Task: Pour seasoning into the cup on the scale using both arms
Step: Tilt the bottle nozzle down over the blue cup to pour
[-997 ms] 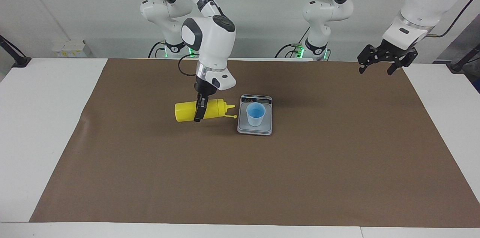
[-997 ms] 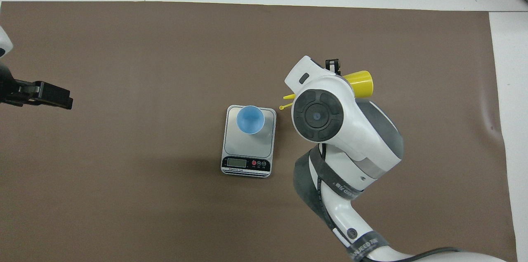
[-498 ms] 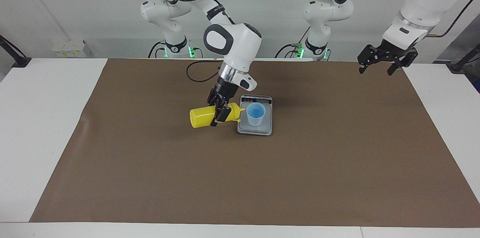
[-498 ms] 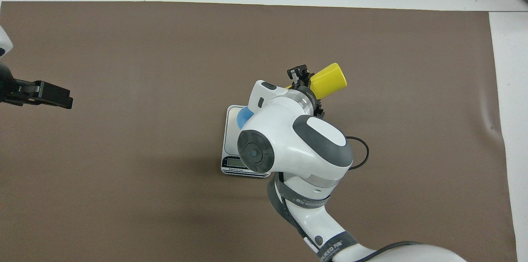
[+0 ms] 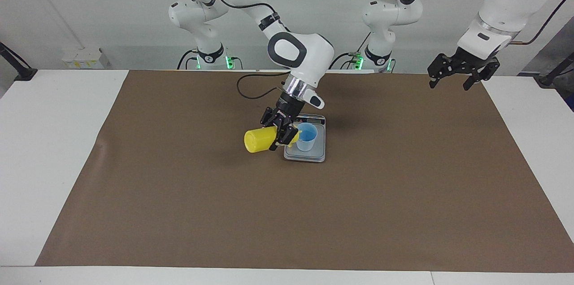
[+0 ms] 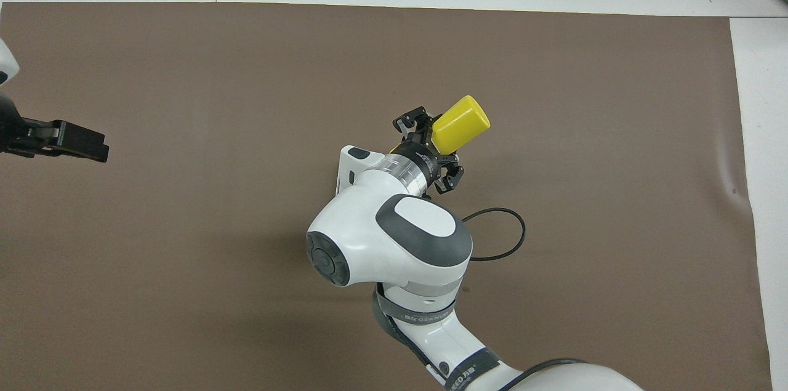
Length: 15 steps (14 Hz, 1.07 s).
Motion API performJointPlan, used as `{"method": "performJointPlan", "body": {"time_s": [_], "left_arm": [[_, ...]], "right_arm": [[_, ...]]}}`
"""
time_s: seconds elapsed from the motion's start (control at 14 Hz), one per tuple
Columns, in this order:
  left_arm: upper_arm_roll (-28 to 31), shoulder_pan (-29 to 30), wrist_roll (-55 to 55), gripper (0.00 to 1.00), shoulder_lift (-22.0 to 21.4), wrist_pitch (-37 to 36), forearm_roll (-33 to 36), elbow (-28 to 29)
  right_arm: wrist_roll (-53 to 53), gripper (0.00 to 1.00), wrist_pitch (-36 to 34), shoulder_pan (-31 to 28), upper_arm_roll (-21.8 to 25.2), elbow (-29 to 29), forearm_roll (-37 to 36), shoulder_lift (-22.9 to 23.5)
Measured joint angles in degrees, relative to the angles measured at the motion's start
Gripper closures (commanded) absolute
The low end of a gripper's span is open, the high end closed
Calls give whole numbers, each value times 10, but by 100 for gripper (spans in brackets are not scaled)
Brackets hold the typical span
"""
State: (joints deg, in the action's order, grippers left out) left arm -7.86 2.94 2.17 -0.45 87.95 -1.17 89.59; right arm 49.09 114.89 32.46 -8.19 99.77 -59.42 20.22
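Lying sideways, seasoning [image 5: 258, 140] within right pincer [image 5: 281, 135].

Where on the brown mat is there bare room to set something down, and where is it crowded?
Bare: the brown mat from the scale toward the left arm's end, under the waiting left hand, and everywhere farther from the robots. Crowded: mid-table, where the right hand tips the seasoning at the cup on the scale.

White table [image 5: 54, 150] covered by a brown mat [image 5: 403, 195] — plain pale wall [image 5: 112, 11] above; small white socket box [image 5: 82, 58] at the wall's foot.
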Motion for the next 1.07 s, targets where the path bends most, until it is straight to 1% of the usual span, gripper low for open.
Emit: {"method": "performJointPlan", "body": {"time_s": [0.21,0.64,0.78,1.07], "left_arm": [[0,0,0,0,0,0,0,0],[0,0,0,0,0,0,0,0],[0,0,0,0,0,0,0,0],[0,0,0,0,0,0,0,0]], "right_arm": [[0,100,-1,9,0,0,-13,2],[1,100,-1,9,0,0,-15,4],[1,100,19,6,0,-1,-15,4],[1,100,72,-22,0,-5,-14,-4]]}}
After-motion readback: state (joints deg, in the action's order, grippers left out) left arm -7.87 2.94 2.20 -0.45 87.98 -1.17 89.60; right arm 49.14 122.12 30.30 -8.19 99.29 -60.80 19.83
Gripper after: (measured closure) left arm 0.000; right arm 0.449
